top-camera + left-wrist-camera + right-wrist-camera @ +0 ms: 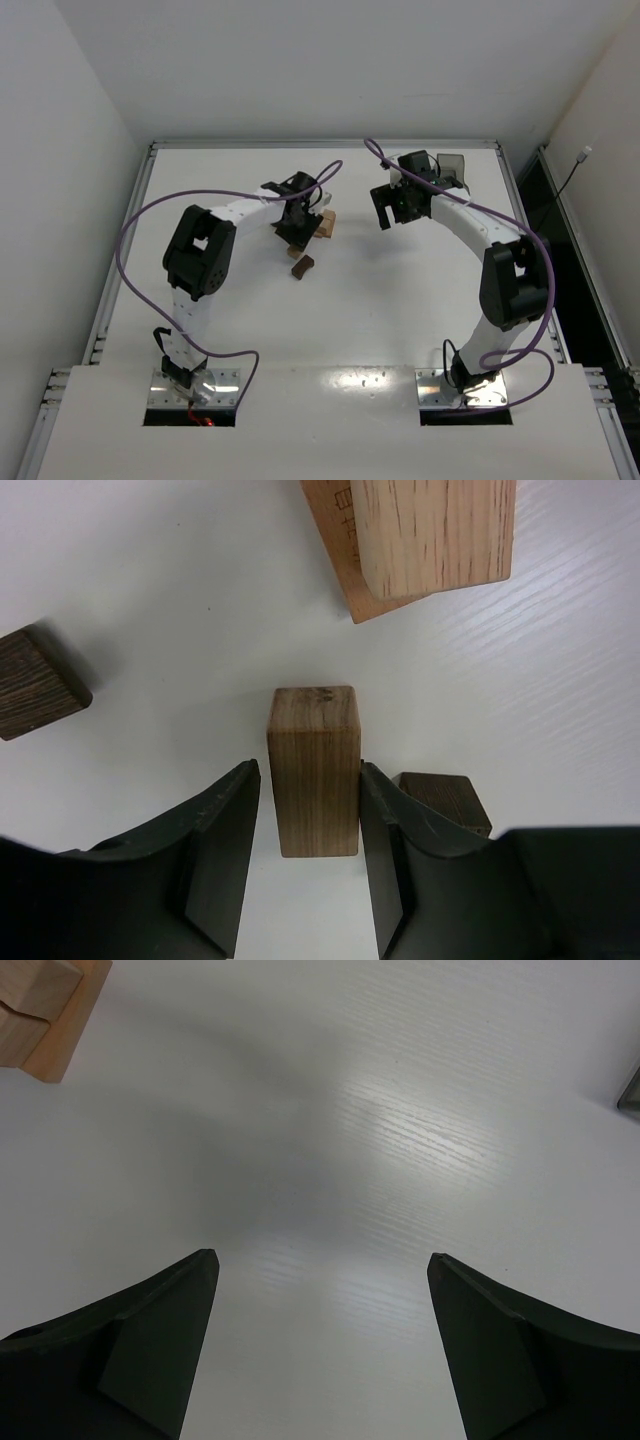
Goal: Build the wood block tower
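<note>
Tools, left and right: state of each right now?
Left tool: straddles a light tan block, nearly shut; actual grip cannot be told.
Right tool: open, holding nothing.

A block [313, 770] is standing on the worktop [150, 600] between the fingers [222, 830] of the left claw [307, 810]. A stack [425, 535] is sitting beyond it.

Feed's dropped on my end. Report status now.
Left tool straddling tan block, grip unconfirmed. Right tool open, empty. Dark block close beside left tool.
</note>
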Motion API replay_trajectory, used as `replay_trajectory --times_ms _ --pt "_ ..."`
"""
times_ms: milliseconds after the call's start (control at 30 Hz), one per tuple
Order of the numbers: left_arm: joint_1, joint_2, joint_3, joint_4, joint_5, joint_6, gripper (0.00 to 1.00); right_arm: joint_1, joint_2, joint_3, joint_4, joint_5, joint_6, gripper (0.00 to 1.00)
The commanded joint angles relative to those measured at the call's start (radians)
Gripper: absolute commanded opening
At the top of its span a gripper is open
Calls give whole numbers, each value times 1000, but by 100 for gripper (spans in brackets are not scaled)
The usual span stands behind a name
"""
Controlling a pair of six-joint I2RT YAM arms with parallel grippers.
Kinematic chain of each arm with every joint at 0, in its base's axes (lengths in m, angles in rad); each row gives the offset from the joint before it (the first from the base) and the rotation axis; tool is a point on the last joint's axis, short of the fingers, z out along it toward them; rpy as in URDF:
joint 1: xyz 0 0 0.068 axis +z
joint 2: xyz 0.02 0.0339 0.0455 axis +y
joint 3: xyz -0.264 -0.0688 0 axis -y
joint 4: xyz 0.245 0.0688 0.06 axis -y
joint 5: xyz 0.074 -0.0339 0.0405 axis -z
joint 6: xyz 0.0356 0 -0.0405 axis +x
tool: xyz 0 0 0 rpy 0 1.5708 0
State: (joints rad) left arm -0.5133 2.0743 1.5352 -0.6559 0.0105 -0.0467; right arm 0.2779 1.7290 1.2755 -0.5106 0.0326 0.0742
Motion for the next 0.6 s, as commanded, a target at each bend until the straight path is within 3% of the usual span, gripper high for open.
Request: replay_trajectory --times_ms 0,133,200,333,567 --pt "13 -46 32 -8 -9 -7 40 6 -2 27 11 -13 -5 83" --pt "13 -46 42 -8 0 -7 23 6 -2 27 11 -13 -5 83" --pt "13 -36 42 -17 0 -16 1 6 -2 27 11 -13 -5 83" --pt "13 -46 63 -27 -12 -50 0 6 -2 27 11 -13 -5 83" --pt "1 -114 144 -50 -180 -235 0 6 -2 27 11 -13 -5 83"
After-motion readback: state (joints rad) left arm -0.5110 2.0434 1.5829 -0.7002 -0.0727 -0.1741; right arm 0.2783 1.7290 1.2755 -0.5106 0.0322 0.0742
